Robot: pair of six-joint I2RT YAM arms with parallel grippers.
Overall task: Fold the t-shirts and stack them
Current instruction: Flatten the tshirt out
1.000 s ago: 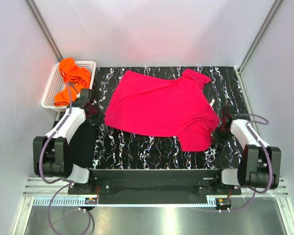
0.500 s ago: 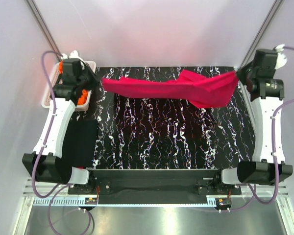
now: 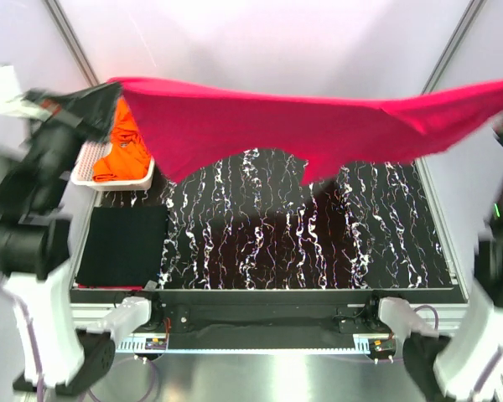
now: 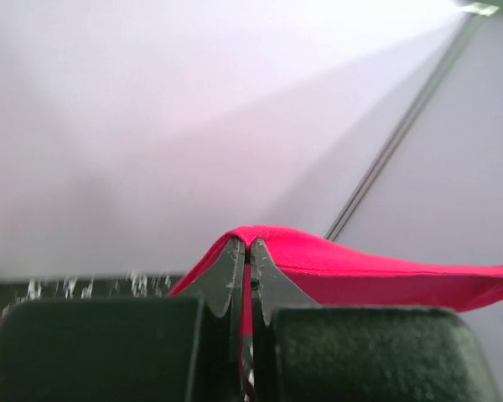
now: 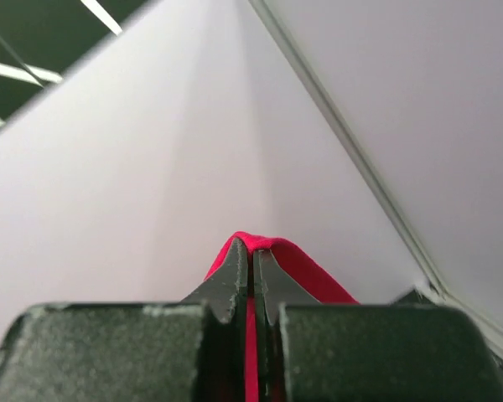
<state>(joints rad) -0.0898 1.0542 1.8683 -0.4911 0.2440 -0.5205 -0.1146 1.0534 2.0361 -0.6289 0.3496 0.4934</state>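
A hot pink t-shirt (image 3: pixel 302 126) hangs stretched in the air high above the mat, held at both ends. My left gripper (image 3: pixel 109 90) is shut on its left edge; in the left wrist view the pink cloth (image 4: pixel 352 272) is pinched at my left gripper (image 4: pixel 249 244). My right gripper (image 5: pixel 253 249) is shut on the right end, where pink cloth (image 5: pixel 306 272) drapes over the tips; in the top view that gripper is cut off at the right border. Orange t-shirts (image 3: pixel 121 151) lie in the basket. A black folded t-shirt (image 3: pixel 121 245) lies flat at the left.
The white lattice basket (image 3: pixel 88 172) stands at the back left beside the black white-veined mat (image 3: pixel 318 243). Both arms are raised high and blurred, left arm (image 3: pixel 33 209), right arm (image 3: pixel 495 276). Grey walls close in on both sides.
Both arms have swung up from the mat's left and right sides, lifting the pink t-shirt off the mat and stretching it wide in the air. Both grippers stayed shut on it.
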